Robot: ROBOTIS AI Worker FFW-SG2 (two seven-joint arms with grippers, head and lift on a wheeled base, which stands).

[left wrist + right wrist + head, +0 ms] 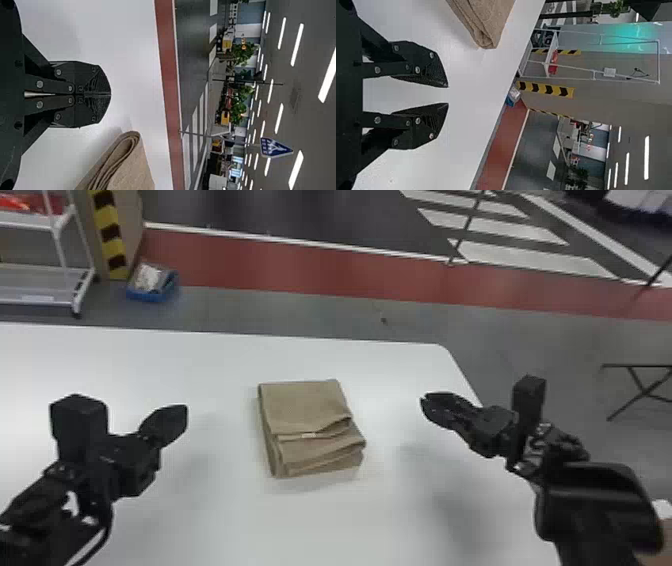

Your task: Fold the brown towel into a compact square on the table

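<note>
The brown towel (307, 405) lies on the white table as a thick, roughly square stack, its layered folds fanning a little along the near edge. Left of it in the head view is my left gripper (185, 417), apart from the cloth; in the left wrist view the left gripper (110, 94) is shut with nothing between its fingers, and folded layers of the towel (132, 170) show nearby. My right gripper (424, 402) is off to the towel's right, over the table. In the right wrist view the right gripper (448, 95) stands open and empty, apart from the towel (488, 19).
The white table (210, 355) has its far edge beyond the towel and its right edge beneath the right arm. On the floor past it are a white rack (75, 290) and a blue bin (152, 294) at the far left, with a dark folding stand (637, 382) at the right.
</note>
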